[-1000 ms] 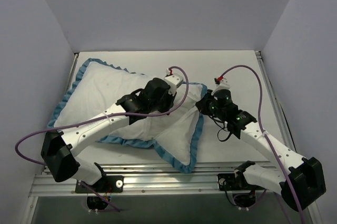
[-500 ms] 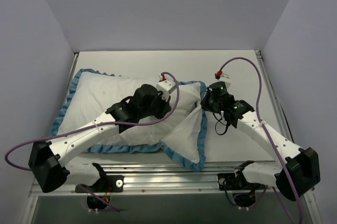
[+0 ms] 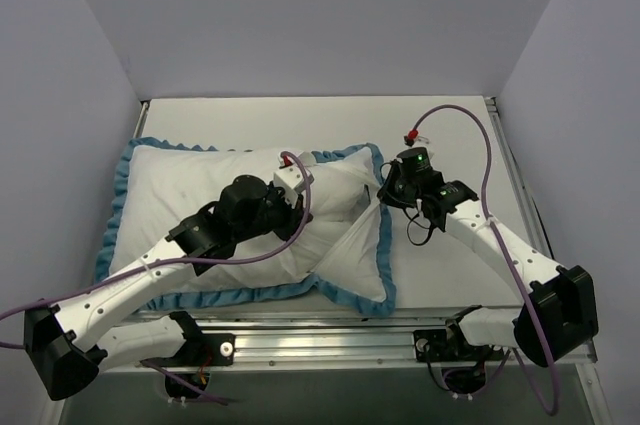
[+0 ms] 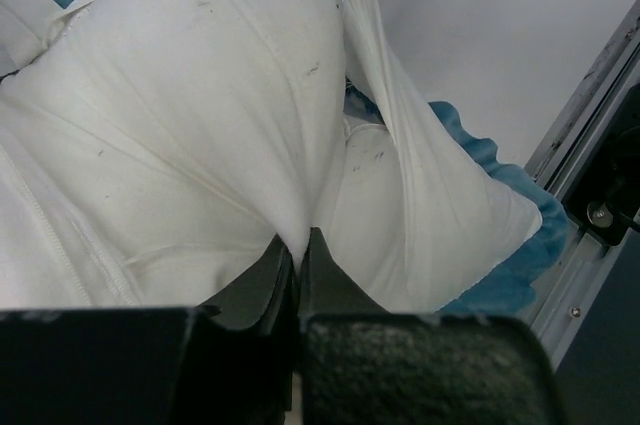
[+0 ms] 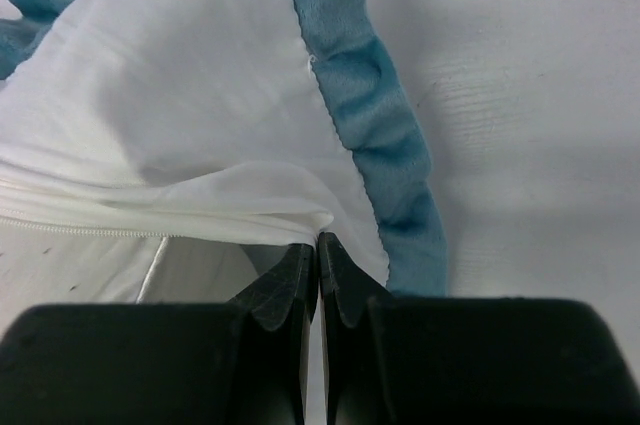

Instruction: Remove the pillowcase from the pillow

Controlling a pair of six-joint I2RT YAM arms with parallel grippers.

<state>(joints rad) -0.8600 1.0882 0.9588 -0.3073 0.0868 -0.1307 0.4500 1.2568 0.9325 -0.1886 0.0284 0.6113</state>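
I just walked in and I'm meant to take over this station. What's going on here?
Two robot arms are working a pillowcase off a pillow on the table. The right pincer is shut on the pillowcase's white fabric beside its blue trim, pulling a flap taut. The left pincer is shut on plump white fabric, apparently the pillow itself. The pillow is mostly inside the cover.
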